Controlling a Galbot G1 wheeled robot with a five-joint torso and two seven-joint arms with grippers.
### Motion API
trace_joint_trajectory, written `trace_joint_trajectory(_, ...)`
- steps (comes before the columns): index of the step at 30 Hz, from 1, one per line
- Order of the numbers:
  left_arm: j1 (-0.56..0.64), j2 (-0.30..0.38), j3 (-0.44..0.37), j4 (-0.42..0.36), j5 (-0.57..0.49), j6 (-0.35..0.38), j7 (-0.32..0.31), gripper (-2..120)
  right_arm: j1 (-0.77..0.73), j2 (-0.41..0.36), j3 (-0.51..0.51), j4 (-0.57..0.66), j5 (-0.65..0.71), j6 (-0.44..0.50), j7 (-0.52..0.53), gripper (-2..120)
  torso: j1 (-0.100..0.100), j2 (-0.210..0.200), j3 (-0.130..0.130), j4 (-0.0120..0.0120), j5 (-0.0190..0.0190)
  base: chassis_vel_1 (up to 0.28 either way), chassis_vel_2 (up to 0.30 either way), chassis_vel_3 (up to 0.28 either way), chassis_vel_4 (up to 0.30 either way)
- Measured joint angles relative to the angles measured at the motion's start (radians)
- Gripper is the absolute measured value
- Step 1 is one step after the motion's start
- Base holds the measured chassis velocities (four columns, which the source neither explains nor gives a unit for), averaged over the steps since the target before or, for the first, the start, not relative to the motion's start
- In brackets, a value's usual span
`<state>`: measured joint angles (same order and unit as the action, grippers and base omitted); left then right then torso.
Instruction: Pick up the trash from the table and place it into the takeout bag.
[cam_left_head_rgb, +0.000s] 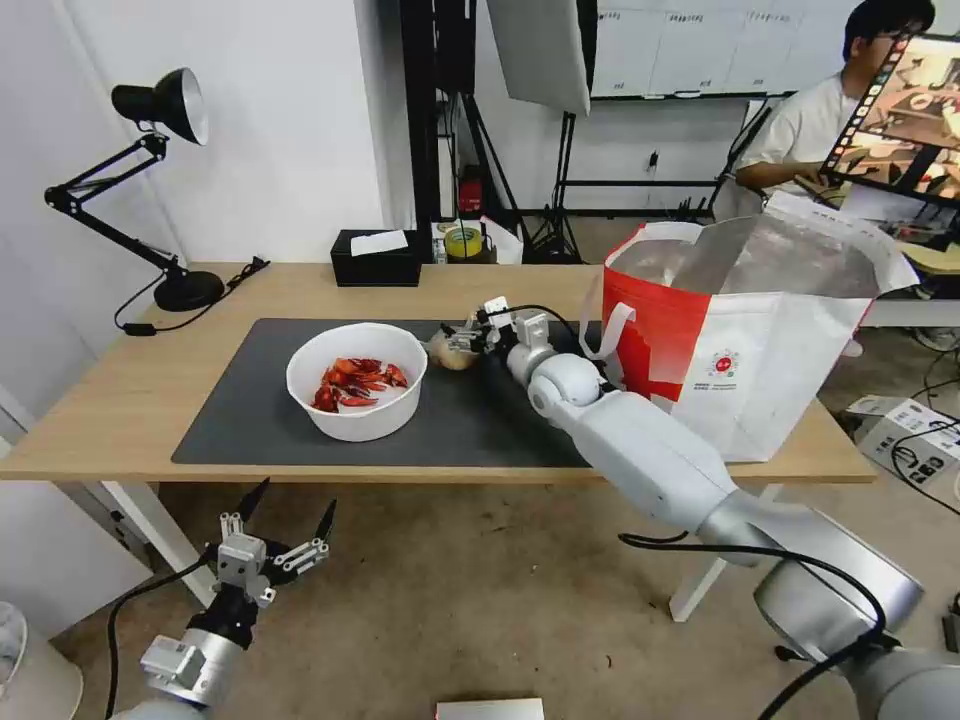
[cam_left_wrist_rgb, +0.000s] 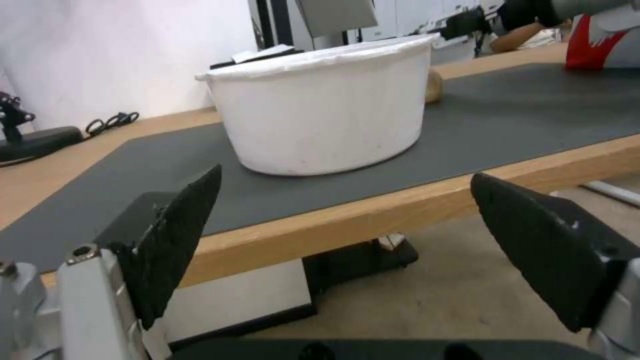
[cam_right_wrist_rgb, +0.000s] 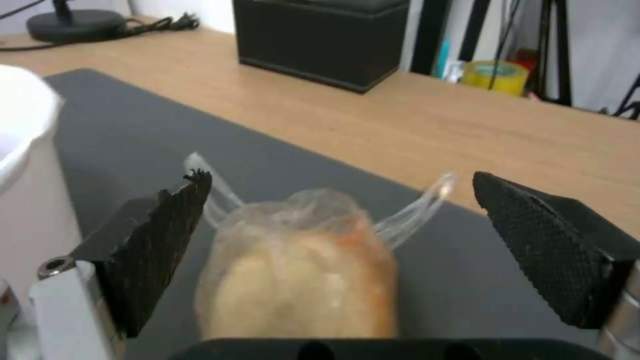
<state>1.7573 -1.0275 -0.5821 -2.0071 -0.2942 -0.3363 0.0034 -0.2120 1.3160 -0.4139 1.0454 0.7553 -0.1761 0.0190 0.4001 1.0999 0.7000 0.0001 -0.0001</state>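
Observation:
On the dark grey mat (cam_left_head_rgb: 250, 400) of the table (cam_left_head_rgb: 130, 390) stands a white round bowl (cam_left_head_rgb: 357, 380) of red crayfish shells; its white wall (cam_left_wrist_rgb: 327, 105) faces the left wrist camera. Right of it lies the small tan knotted bag (cam_left_head_rgb: 452, 351). My right gripper (cam_left_head_rgb: 470, 333) is open around that bag (cam_right_wrist_rgb: 300, 275), one black finger (cam_right_wrist_rgb: 167, 235) on each side, not closed on it. The red-and-white takeout bag (cam_left_head_rgb: 740, 330) stands open at the table's right end. My left gripper (cam_left_head_rgb: 285, 520) is held open in front of the table's front edge.
A black tissue box (cam_left_head_rgb: 376, 257) sits at the table's back edge, and a black desk lamp (cam_left_head_rgb: 165, 190) stands at the back left with its cord. A yellow tape roll (cam_left_head_rgb: 463, 241) lies behind the table. Bare floor lies in front.

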Motion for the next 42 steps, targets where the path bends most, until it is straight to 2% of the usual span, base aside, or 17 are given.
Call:
trace_joint_trajectory(15,0.004,-0.014,0.006,0.001,0.013,-0.003,0.014,100,-0.022,-0.002,-0.010,0.008,-0.053,-0.123,-0.040,100,0.000,0.000,0.000,-0.0002,0.0001,0.000,0.000,0.000,0.000)
trace_joint_trajectory(31,0.017,-0.024,-0.005,-0.006,0.016,-0.012,0.020,100,0.005,0.056,-0.004,-0.116,-0.078,-0.074,-0.075,100,0.000,0.000,0.000,0.0000,0.0001,0.000,0.000,0.000,0.000)
trace_joint_trajectory(37,0.018,-0.022,-0.008,-0.006,0.016,-0.015,0.020,100,0.006,0.062,-0.001,-0.131,-0.080,-0.062,-0.095,86,0.000,0.000,0.000,-0.0001,0.0001,0.000,0.000,0.000,0.000)
trace_joint_trajectory(39,0.018,-0.022,-0.007,-0.006,0.016,-0.016,0.020,100,0.005,0.064,0.001,-0.130,-0.080,-0.060,-0.095,74,0.000,0.000,0.000,0.0000,0.0001,0.000,0.000,0.000,0.000)
trace_joint_trajectory(40,0.018,-0.022,-0.007,-0.006,0.016,-0.016,0.020,100,0.005,0.064,0.001,-0.130,-0.080,-0.060,-0.095,74,0.000,0.000,0.000,0.0000,0.0001,0.000,0.000,0.000,0.000)
trace_joint_trajectory(42,0.018,-0.023,-0.006,-0.006,0.016,-0.016,0.020,100,0.002,0.062,0.005,-0.123,-0.073,-0.059,-0.085,64,0.000,0.000,0.000,0.0000,0.0001,0.000,0.000,0.000,0.000)
